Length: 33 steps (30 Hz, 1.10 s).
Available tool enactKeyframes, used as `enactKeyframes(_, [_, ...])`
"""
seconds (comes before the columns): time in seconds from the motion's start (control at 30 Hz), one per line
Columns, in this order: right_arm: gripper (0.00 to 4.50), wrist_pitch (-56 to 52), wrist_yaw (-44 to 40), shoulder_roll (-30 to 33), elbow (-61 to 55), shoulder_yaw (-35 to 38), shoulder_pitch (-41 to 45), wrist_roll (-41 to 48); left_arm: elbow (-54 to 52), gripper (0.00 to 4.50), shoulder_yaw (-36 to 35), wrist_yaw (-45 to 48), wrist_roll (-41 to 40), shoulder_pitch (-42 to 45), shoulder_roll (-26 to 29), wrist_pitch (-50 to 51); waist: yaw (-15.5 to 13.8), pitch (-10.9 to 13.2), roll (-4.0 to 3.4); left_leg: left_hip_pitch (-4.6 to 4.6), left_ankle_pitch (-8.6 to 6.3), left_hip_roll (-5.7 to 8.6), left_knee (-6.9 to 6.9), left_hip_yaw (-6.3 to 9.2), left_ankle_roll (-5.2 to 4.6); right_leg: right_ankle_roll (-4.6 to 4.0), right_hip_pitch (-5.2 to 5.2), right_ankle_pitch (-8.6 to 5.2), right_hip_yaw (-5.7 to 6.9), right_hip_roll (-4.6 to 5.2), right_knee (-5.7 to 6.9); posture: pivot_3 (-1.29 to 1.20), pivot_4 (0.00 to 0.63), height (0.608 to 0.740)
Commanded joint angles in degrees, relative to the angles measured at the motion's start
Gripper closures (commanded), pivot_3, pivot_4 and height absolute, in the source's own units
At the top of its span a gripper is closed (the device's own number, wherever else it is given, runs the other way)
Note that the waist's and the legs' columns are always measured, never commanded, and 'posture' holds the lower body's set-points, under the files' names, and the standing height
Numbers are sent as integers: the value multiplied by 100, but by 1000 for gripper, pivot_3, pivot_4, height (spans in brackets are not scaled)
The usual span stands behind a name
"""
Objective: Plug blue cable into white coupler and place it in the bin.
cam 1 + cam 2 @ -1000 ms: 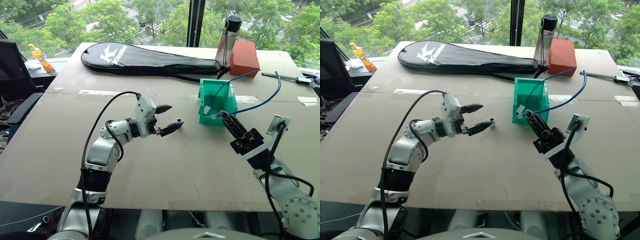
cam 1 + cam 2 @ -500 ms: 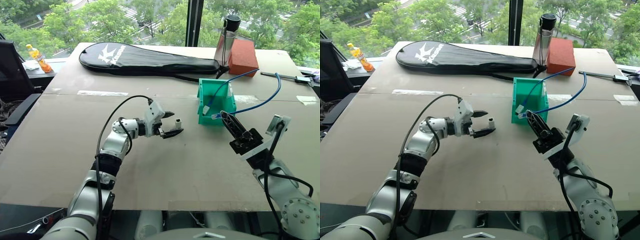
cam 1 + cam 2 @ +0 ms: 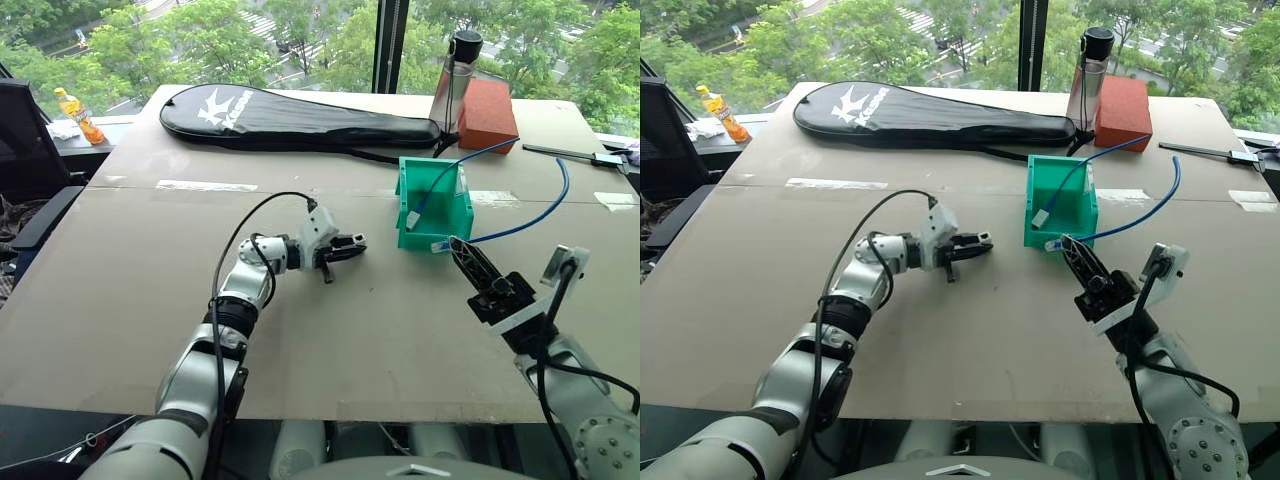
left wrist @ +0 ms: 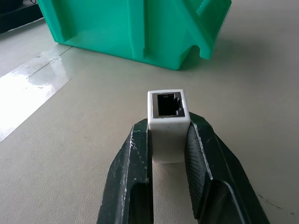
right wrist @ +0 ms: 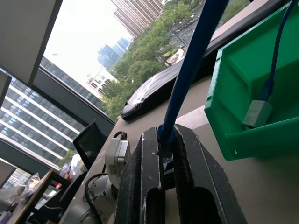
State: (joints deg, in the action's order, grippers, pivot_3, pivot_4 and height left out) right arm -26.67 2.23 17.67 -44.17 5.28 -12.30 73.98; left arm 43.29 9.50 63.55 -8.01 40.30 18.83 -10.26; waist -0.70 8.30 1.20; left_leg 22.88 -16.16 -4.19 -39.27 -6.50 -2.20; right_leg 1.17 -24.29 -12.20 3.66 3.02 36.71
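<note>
The left gripper [image 4: 169, 140] has its two black fingers pinched on the white coupler [image 4: 168, 122], holding the little block by its side walls with the dark socket facing up. In the head views it sits just left of centre, low over the table [image 3: 120, 300]. A block that small looks light and hard, and smooth plastic could twist between the pads when a plug is pushed in, so the grip on the flat sides, well back from the socket, seems the right one.

At lower right of the frame the right gripper [image 3: 478, 275] is clamped on the blue cable [image 5: 189, 70] close to its clear plug end, which lies near the bin's front lip. The cord loops away toward the upper right, and another end hangs inside the bin. It looks limp and springy, so I'd hold it just behind the plug to keep it from bending aside
</note>
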Motion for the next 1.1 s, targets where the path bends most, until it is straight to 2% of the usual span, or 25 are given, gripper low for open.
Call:
enactKeyframes(0.03, [4500,22,-313,396,-310,236,56,-247,-673,4166,-58,529,-308,-69,26,160,4,0,1,0,0,0,0,-1,0,0,0,0,-1,0,0,0,150,740])
enactKeyframes(0.17, [4500,-289,-1006,1509,-323,361,258,-844,-1874,4166,209,1095,-607,-385,71,1096,6,0,0,1,-1,0,-1,-5,-1,-5,-2,-3,-7,2,-1,0,150,740])
enactKeyframes(0.23, [4500,-459,-1545,2152,-259,337,417,-1142,-2177,4166,449,1172,-518,-526,-54,1124,-7,0,0,-1,-1,1,-2,-5,-1,-19,-2,-12,-8,2,0,0,150,740])
enactKeyframes(0.3, [4500,-614,-2059,2634,-89,381,666,-1163,-2081,4166,830,1227,-195,-555,-298,654,-17,-1,-2,-1,-1,2,-2,-2,-1,-19,-2,-12,-5,1,1,0,150,740])
enactKeyframes(0.5, [4500,-796,-3029,3249,265,166,1102,-1660,-1335,4166,1228,1063,326,-266,-705,-49,-5,5,9,3,-1,5,-5,2,-2,-20,-1,-12,-2,0,-1,0,150,740])
enactKeyframes(0.77, [4500,-607,-4025,3263,1084,-531,1737,-2833,-1065,4166,1345,1066,506,-197,-775,-279,-15,5,10,5,-1,5,-4,8,-2,-17,-3,-10,-2,-2,-2,0,150,740])
enactKeyframes(1.1, [4500,-211,-4745,2896,1762,-1097,2057,-3930,-1074,4166,1373,1034,612,-193,-793,-288,-12,5,10,6,-1,5,-4,7,-2,0,-4,0,0,-2,-3,0,150,740])
